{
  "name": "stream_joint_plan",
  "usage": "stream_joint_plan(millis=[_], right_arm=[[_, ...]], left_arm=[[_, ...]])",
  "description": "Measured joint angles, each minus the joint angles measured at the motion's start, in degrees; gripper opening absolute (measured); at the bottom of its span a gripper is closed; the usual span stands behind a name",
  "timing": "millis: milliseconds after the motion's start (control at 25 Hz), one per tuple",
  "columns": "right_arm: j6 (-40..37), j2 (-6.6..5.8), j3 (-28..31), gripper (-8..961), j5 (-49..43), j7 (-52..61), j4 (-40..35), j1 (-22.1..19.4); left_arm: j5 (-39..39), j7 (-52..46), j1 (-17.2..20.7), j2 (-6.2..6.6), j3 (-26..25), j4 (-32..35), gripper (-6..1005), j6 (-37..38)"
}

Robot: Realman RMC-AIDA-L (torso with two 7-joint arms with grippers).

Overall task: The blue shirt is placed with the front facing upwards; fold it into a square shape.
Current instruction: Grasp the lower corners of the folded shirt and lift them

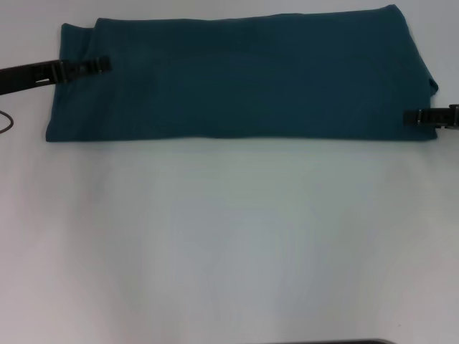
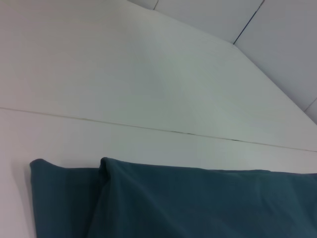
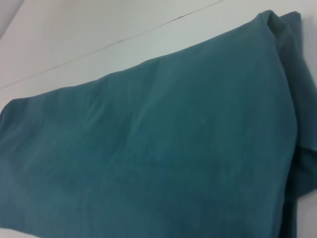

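Note:
The blue shirt (image 1: 237, 79) lies folded into a long band across the far side of the white table, plain teal side up, with no lettering showing. My left gripper (image 1: 106, 64) reaches in over the band's left end, near its far corner. My right gripper (image 1: 406, 117) sits at the band's right end, near its front corner. The left wrist view shows the shirt's layered left end (image 2: 198, 203). The right wrist view shows the shirt's smooth top (image 3: 158, 148) with a bunched fold at one end.
The white table (image 1: 229, 236) stretches from the shirt to me. A seam in the tabletop (image 2: 148, 128) runs just beyond the shirt. A thin dark cable (image 1: 6, 123) loops at the left edge.

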Motion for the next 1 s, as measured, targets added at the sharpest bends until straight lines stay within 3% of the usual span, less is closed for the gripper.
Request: stream_joint_plan(millis=[200, 440, 760, 960, 1000], right_arm=[[-0.18, 0.11, 0.0, 719, 0.01, -0.08, 0.08, 0.0], [-0.17, 0.22, 0.0, 483, 0.0, -0.25, 0.13, -0.13], [0.22, 0.13, 0.0, 277, -0.03, -0.1, 0.17, -0.61], [0.25, -0.05, 0.13, 39, -0.04, -0.12, 0.17, -0.71], [0.25, -0.08, 0.14, 33, -0.03, -0.13, 0.17, -0.71]], left_arm=[[0.0, 0.0, 0.16, -0.02, 0.0, 0.0, 957, 0.0], [0.0, 0.0, 0.31, -0.04, 0.0, 0.04, 956, 0.0], [0.0, 0.15, 0.47, -0.12, 0.0, 0.08, 956, 0.0], [0.0, 0.23, 0.48, -0.25, 0.0, 0.08, 955, 0.0], [0.0, 0.24, 0.5, -0.25, 0.0, 0.08, 955, 0.0]])
